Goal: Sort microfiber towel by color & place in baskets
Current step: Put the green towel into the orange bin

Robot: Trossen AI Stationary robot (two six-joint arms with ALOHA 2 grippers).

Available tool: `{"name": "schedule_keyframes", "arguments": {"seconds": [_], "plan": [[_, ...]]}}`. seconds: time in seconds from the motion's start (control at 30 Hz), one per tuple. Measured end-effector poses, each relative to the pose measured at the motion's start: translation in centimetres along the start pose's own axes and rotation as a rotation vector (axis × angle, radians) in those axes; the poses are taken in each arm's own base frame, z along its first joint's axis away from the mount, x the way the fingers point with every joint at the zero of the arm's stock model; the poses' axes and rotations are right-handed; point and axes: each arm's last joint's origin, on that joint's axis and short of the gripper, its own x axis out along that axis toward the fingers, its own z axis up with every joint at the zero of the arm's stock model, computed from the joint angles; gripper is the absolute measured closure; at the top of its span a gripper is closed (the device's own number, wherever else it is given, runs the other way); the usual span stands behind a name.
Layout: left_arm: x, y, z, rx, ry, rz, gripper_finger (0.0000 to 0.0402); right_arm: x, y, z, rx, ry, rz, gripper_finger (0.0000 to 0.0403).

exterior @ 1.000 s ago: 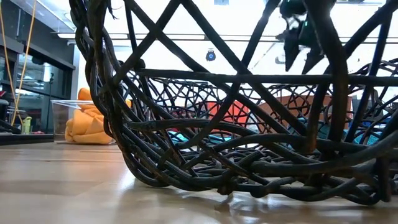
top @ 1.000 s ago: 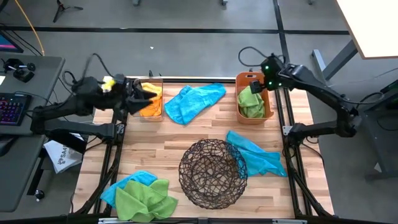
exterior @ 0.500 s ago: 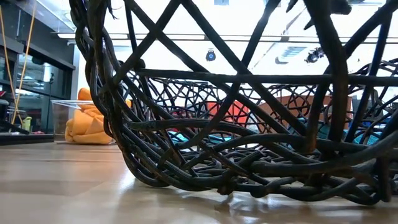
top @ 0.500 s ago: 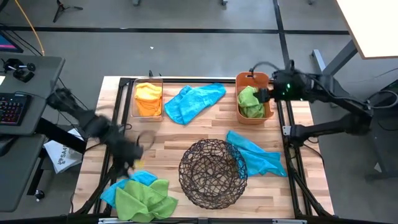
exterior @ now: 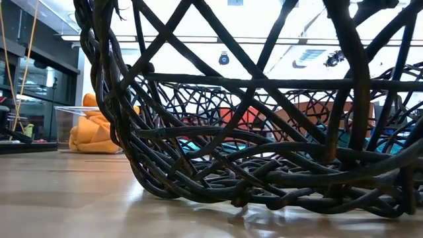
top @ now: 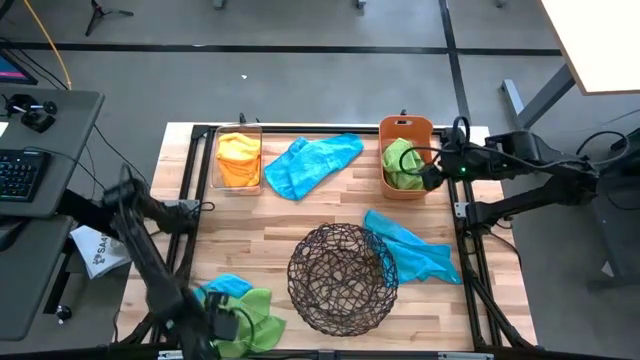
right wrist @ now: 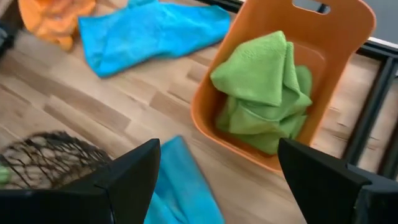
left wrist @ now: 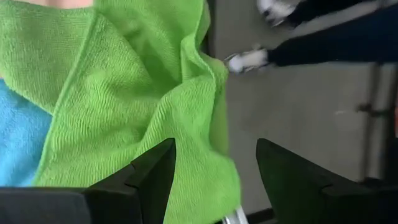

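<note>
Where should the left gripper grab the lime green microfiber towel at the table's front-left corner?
Pinch a raised fold of the lime green microfiber towel, coming straight down. It lies crumpled, partly over a turquoise blue cloth, so a flat edge is harder to catch and a low bite might take both. The left gripper, open, hovers at its ridge by the table's edge.

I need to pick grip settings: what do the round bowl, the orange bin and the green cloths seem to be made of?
Round bowl: dark woven wire or wicker strands, open mesh; which one is unclear. Orange bin: smooth moulded plastic, faint sheen, cut-out handle. Green cloth: soft microfibre-like fabric, with a fine looped texture and limp folds.
</note>
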Motion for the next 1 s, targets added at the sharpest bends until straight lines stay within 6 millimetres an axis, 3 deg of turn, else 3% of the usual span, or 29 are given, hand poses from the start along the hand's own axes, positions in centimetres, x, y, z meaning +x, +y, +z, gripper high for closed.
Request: {"name": "schedule_keyframes", "arguments": {"seconds": [0.17, 0.37, 0.43, 0.5, 0.6, 0.63, 0.7, 1.0], "plan": [[3.2, -1.0, 1.2, -0.058, 0.029, 0.172, 0.0188, -0.1, -0.1, -0.3, -0.052, 0.019, -0.013, 0.0082], [5.9, -1.4, 1.8, -0.135, 0.024, 0.174, 0.0192, -0.2, 0.0, -0.5, -0.109, 0.022, -0.005, 0.0082], [5.9, -1.2, 2.0, -0.154, 0.023, 0.180, 0.0213, -0.2, 0.0, -0.5, -0.125, 0.020, -0.007, 0.0082], [5.0, -0.8, 2.6, -0.189, 0.013, 0.160, 0.0262, -0.2, 0.0, -0.4, -0.127, 0.006, -0.017, 0.0082], [1.9, 0.4, 4.0, -0.223, -0.046, 0.111, 0.0368, -0.2, -0.1, -0.4, -0.150, -0.008, -0.027, 0.0082], [0.5, 1.1, 4.5, -0.239, -0.076, 0.103, 0.0383, -0.2, -0.1, -0.4, -0.161, -0.010, -0.028, 0.0082], [-2.9, 2.9, 5.3, -0.281, -0.132, 0.125, 0.0389, -0.2, -0.1, -0.4, -0.170, -0.019, -0.034, 0.0082], [-22.8, 13.2, 6.4, -0.229, -0.570, 0.501, 0.0401, -0.2, -0.2, -0.1, -0.194, -0.098, -0.092, 0.0082]]}}
